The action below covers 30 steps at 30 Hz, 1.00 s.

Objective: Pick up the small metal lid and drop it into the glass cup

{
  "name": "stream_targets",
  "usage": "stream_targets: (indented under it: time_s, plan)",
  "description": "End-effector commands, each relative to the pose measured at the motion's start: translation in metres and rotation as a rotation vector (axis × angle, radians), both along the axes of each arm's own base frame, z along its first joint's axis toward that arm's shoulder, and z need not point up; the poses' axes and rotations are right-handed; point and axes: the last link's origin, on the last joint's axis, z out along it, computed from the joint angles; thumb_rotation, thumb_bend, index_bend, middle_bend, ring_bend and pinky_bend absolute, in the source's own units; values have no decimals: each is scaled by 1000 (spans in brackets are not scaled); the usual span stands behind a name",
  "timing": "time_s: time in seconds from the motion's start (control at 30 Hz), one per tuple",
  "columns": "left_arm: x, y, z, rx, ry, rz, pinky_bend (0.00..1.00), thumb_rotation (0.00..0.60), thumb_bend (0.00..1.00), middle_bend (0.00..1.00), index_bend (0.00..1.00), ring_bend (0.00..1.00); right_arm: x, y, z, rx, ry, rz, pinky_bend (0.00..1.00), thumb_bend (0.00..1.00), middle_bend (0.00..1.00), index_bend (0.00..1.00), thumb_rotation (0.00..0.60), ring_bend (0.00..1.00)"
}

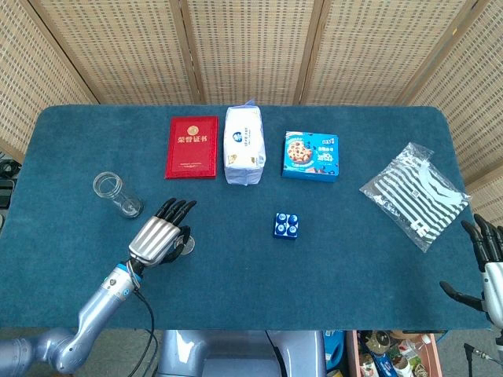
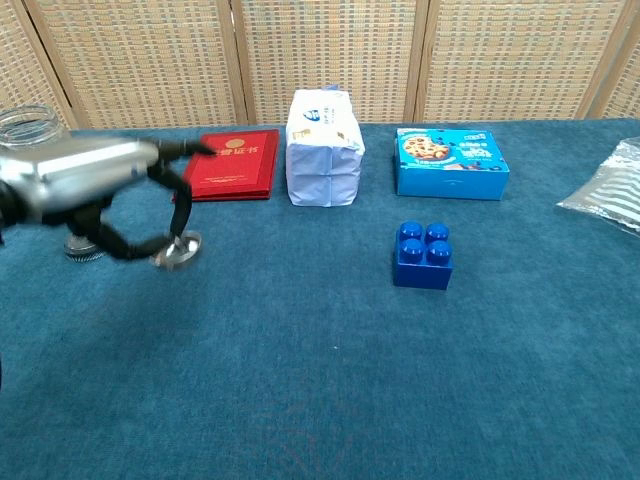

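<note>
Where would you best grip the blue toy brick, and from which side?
Across two opposite flat side walls of the blue toy brick, coming from above: it sits upright with its studs up, standing apart from the boxes, so the sides are free while the studded top gives poor purchase.
</note>
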Motion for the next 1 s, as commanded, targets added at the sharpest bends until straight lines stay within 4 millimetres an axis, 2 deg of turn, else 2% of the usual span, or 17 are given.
stream_targets:
  time_s: [0.03, 0.17, 0.23, 0.27, 0.33, 0.43, 0.67, 0.8, 1.0]
  plan:
    - [32, 14, 43, 98, -22, -56, 0, 600, 464, 0, 576, 0, 0, 0, 0, 1, 1, -1, 0, 0, 0, 35, 600, 0]
    - [45, 29, 82, 182, -5, -45, 0, 600, 463, 0, 581, 0, 0, -1, -1, 0, 4, -2, 0, 0, 0, 34, 600, 0]
    - [47, 33, 93, 203, 3, -32, 0, 600, 464, 0, 581, 0, 0, -1, -2, 2, 4, -3, 0, 0, 0, 34, 600, 0]
    - [47, 38, 105, 234, 14, -13, 0, 600, 465, 0, 581, 0, 0, -1, -2, 2, 5, -3, 0, 0, 0, 34, 600, 0]
    - [41, 43, 116, 260, 30, 19, 0, 600, 465, 0, 582, 0, 0, -1, -3, 3, 4, -2, 0, 0, 0, 35, 600, 0]
    - [24, 49, 127, 275, 52, 85, 0, 600, 465, 0, 581, 0, 0, -1, -3, 4, 5, -3, 0, 0, 0, 35, 600, 0]
    - [-25, 62, 133, 274, 57, 214, 0, 600, 469, 0, 581, 0, 1, -1, -3, 7, 3, -4, 0, 0, 0, 35, 600, 0]
    - [-43, 71, 133, 275, 54, 260, 0, 600, 472, 0, 581, 0, 0, -1, -2, 3, 3, -10, 0, 0, 0, 35, 600, 0]
    - [-60, 79, 136, 283, 35, 309, 0, 600, 473, 0, 581, 0, -1, -2, -4, 3, 7, -16, 0, 0, 0, 35, 600, 0]
